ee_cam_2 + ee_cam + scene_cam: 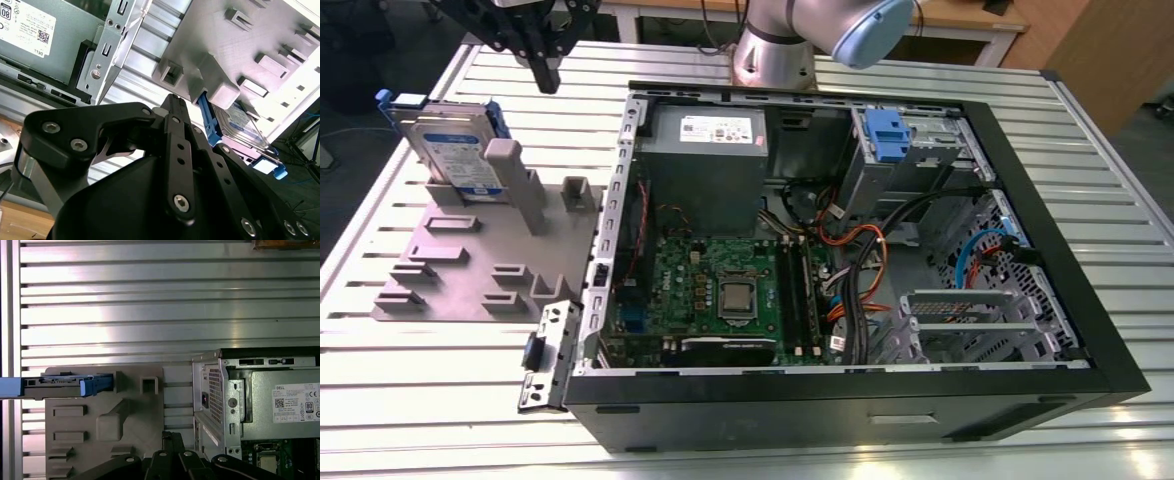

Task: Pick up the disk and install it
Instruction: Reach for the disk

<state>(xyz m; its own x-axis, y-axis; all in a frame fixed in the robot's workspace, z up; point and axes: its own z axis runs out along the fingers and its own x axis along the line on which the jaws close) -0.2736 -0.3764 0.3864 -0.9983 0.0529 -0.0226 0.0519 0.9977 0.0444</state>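
The silver metal disk (458, 150), blue-bracketed, stands on edge in a grey slotted plastic holder (460, 275), its edge free for grasping. The black tool (547, 80) hovers nearby, seemingly narrow and empty.

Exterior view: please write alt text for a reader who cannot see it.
The disk stands upright in a grey holder on the slatted metal table, beside an open computer case. The gripper hangs near the disk, holding nothing.

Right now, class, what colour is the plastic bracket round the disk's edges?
Blue; the bracket on the disk shows best in the exterior view.
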